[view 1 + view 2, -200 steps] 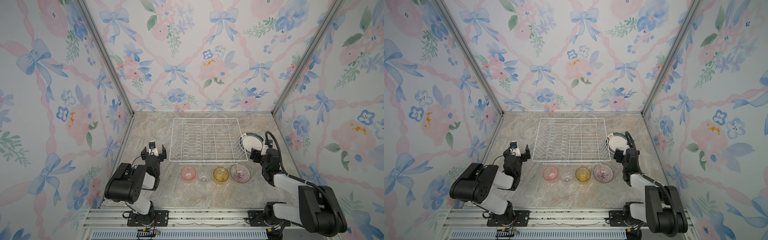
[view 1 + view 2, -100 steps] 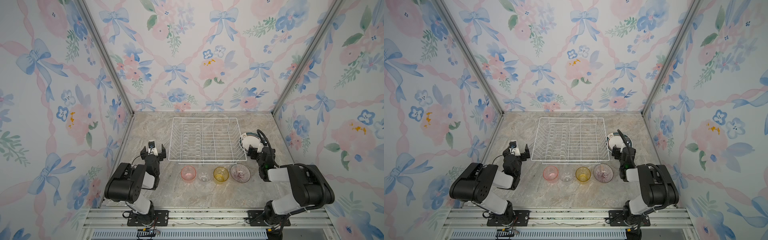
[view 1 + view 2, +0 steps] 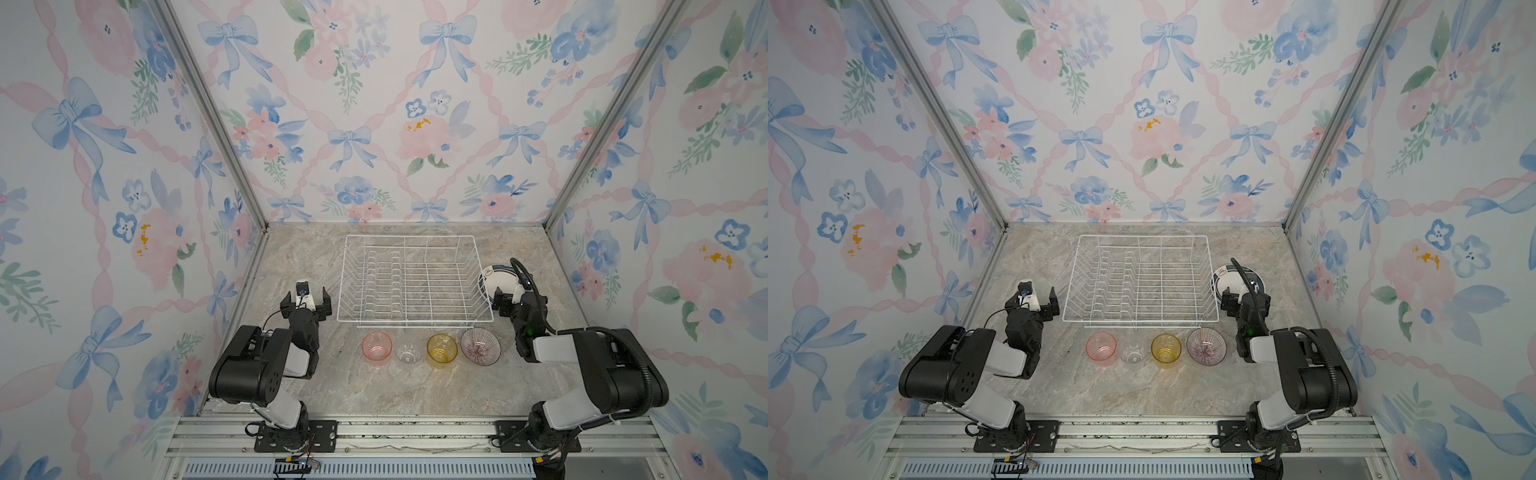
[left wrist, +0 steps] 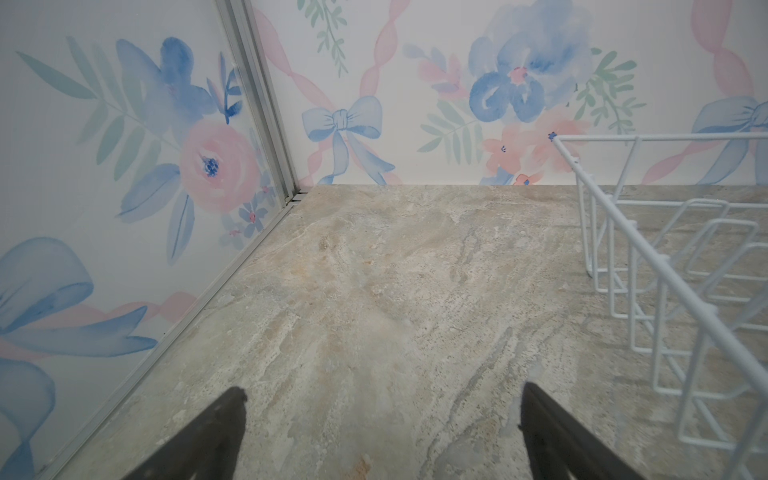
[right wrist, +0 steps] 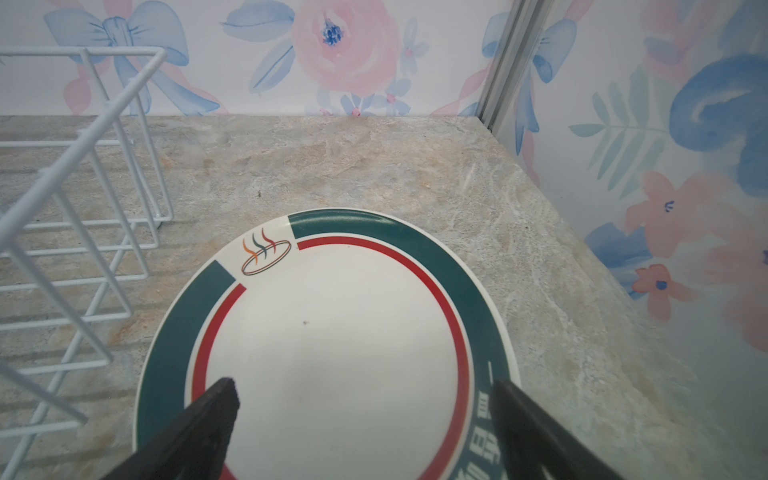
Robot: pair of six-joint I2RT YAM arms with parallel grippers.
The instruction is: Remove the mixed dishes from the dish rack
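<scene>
The white wire dish rack (image 3: 415,282) (image 3: 1140,282) stands empty at mid-table. Right of it lies a white plate with a green and red rim (image 3: 494,276) (image 3: 1229,278) (image 5: 332,332). In front of the rack stand a pink tumbler (image 3: 377,347), a clear tumbler (image 3: 409,353), a yellow tumbler (image 3: 442,348) and a purple-striped bowl (image 3: 480,346). My right gripper (image 3: 508,296) (image 5: 365,390) hovers open over the plate's near half, holding nothing. My left gripper (image 3: 306,297) (image 4: 382,399) is open and empty over bare table, left of the rack (image 4: 623,232).
Floral walls close in the marble table (image 3: 415,390) on three sides. The metal corner posts (image 3: 257,224) stand at the back. An aluminium rail (image 3: 415,432) carrying both arm bases runs along the front edge. The rack's side wall (image 5: 83,141) is close beside the plate.
The right gripper's jaws have spread the last bit wider over the plate, and the right arm has shifted a little to the left and away from the front edge. The left arm has not moved.
</scene>
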